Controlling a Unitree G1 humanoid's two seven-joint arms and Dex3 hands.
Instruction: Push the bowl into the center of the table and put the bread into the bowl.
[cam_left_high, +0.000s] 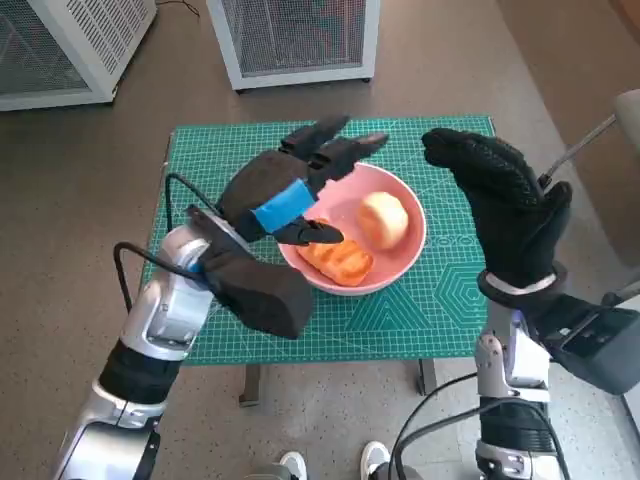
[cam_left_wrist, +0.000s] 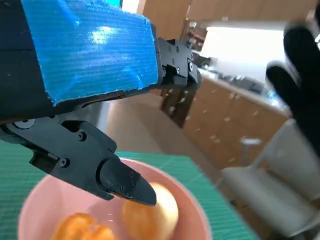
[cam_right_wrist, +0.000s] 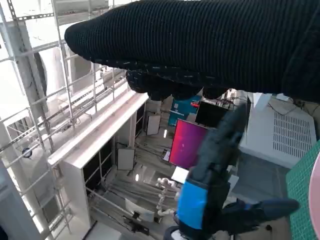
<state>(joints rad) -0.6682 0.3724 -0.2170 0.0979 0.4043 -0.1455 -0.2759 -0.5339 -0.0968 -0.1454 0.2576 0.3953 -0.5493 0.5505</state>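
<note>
A pink bowl (cam_left_high: 400, 262) sits near the middle of the green mat (cam_left_high: 440, 300). Inside it lie a pale round bread roll (cam_left_high: 384, 219) and an orange-brown bread piece (cam_left_high: 343, 260). My left hand (cam_left_high: 290, 185) hovers above the bowl's left side, fingers spread, holding nothing. My right hand (cam_left_high: 500, 200) is raised to the right of the bowl, fingers apart and empty. The left wrist view shows the bowl (cam_left_wrist: 192, 207) with the roll (cam_left_wrist: 160, 215) and the orange bread (cam_left_wrist: 82, 230) below my black fingers (cam_left_wrist: 120, 182). My left hand (cam_right_wrist: 210, 195) also shows in the right wrist view.
The mat covers a small table (cam_left_high: 250, 382). White mesh cabinets stand behind it (cam_left_high: 295, 40) and at the far left (cam_left_high: 70, 45). A grey chair (cam_left_high: 625, 110) stands at the right. A person's shoes (cam_left_high: 335, 462) show at the table's near edge.
</note>
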